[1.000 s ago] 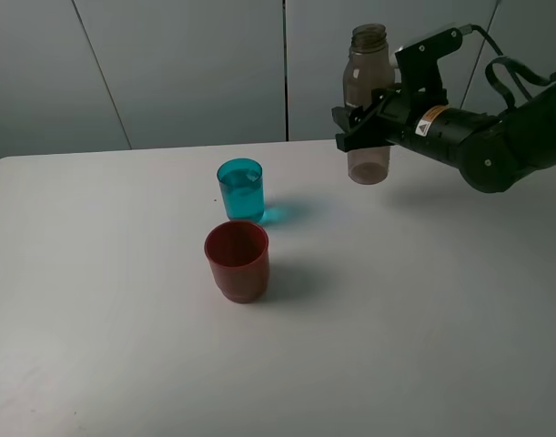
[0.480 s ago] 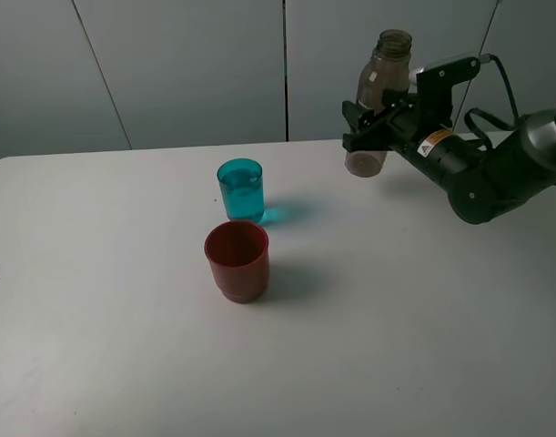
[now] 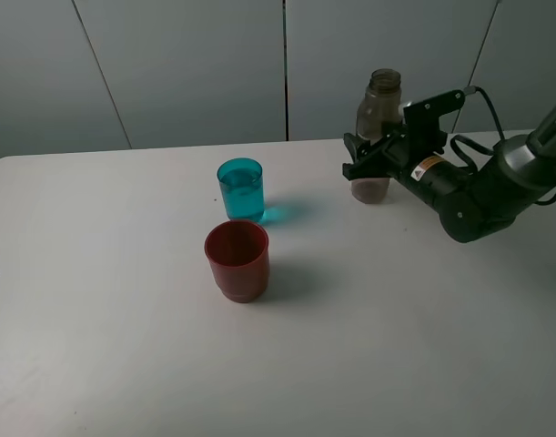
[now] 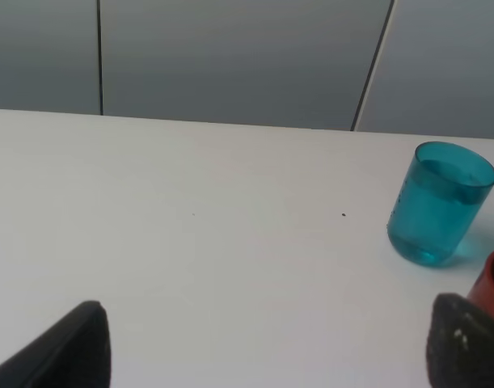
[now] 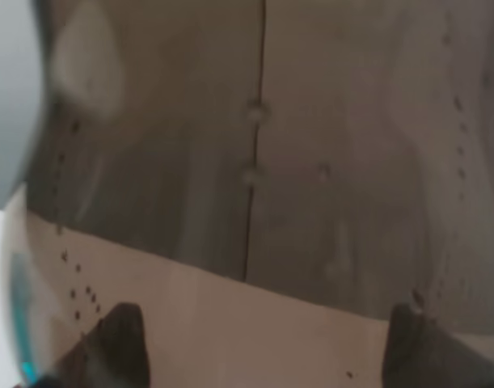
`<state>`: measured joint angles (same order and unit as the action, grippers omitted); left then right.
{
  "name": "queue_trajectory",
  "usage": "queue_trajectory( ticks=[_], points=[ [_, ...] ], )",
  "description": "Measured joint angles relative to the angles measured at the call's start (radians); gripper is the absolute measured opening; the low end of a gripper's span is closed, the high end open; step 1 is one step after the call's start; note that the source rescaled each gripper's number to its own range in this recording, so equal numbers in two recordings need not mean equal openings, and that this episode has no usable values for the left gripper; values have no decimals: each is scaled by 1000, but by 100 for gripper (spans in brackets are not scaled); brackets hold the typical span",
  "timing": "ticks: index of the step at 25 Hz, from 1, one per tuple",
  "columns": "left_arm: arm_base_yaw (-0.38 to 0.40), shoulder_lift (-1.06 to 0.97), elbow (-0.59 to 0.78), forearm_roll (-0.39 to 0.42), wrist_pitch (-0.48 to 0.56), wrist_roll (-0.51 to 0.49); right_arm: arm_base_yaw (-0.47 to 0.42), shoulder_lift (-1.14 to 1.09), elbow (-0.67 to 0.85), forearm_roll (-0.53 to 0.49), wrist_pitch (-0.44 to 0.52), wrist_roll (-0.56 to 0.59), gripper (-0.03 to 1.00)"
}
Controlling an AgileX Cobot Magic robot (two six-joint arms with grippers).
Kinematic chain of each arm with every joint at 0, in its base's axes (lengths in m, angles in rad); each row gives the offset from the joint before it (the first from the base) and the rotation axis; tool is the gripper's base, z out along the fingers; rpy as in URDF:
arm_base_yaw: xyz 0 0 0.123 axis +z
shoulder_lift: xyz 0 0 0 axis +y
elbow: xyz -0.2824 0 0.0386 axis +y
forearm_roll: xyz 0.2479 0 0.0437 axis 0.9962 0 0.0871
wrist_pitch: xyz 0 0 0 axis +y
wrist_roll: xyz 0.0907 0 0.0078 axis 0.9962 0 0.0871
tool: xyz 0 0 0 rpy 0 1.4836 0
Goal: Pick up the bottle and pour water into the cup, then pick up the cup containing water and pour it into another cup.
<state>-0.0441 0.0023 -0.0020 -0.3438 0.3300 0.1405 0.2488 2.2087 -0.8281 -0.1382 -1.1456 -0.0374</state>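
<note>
On the far right of the white table (image 3: 123,364), the bottle (image 3: 379,98) is standing upright in the right gripper (image 3: 369,167), whose jaws are clamping tight around its lower body. Whether its base is touching the table or hanging just above it cannot be told. In the right wrist view droplets are speckling the bottle's smoky wall (image 5: 255,162); how much water it is holding is unclear.

Well to its left, the cup (image 3: 240,188) is sitting on the table with water showing through its teal wall, throwing a blue glow beside it. Another cup (image 3: 237,260), red and wider, is standing just in front of it; its contents cannot be made out.

The left gripper (image 4: 275,343) is hanging low over the table, jaws spread wide and holding nothing. Grey wall panels (image 3: 187,64) are closing off the room behind.
</note>
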Motion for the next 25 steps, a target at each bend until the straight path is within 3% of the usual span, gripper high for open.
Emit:
queue_trajectory(
  ticks=[13, 14, 15, 16, 17, 18, 20, 25],
  points=[
    [0, 0, 0, 0, 0, 0, 0, 0, -15, 0, 35, -60, 2],
    [0, 0, 0, 0, 0, 0, 0, 0, -15, 0, 35, -56, 8],
    [0, 0, 0, 0, 0, 0, 0, 0, -15, 0, 35, -51, 28],
    [0, 0, 0, 0, 0, 0, 0, 0, -15, 0, 33, -43, 63],
    [0, 0, 0, 0, 0, 0, 0, 0, -15, 0, 30, -36, 84],
    [0, 0, 0, 0, 0, 0, 0, 0, -15, 0, 30, -29, 93],
    [0, 0, 0, 0, 0, 0, 0, -2, -15, 1, 29, -23, 98],
    [0, 0, 0, 0, 0, 0, 0, -85, -6, 7, 35, -19, 99]
  ],
)
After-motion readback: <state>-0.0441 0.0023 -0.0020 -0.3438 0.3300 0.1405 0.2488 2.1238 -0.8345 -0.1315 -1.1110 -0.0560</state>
